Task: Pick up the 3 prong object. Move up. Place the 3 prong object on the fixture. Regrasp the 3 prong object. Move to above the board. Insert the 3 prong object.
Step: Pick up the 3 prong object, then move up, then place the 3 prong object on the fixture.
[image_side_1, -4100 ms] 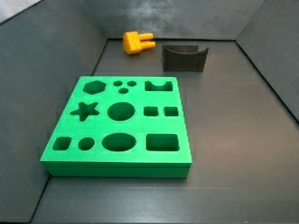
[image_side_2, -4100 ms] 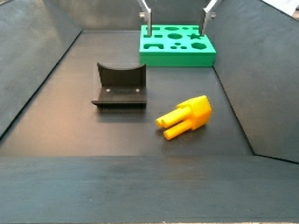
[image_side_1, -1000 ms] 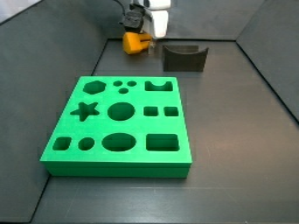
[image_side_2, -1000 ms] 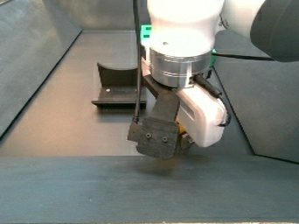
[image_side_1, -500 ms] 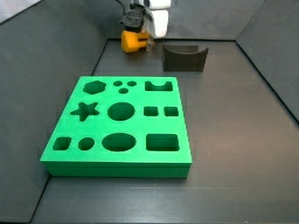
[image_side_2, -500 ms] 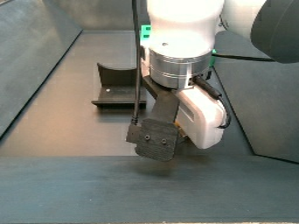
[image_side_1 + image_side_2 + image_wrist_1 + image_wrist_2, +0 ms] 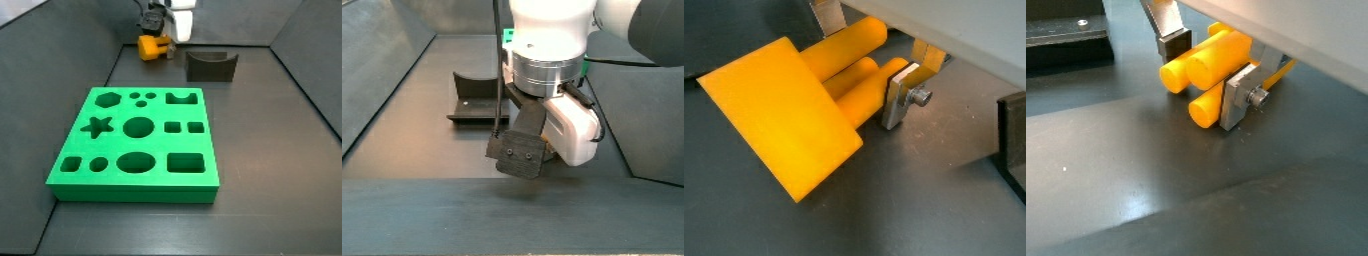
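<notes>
The gripper pinches the 3 prong object by its prongs, just beside the fixture, far from the board. Step 1, picking up, is still under way. Next it must lift straight up

Nothing readable is showing anywhere: no lettering, labels, brand marks or numbers. The gripper, closed on the 3 prong object, is showing none either.
</notes>
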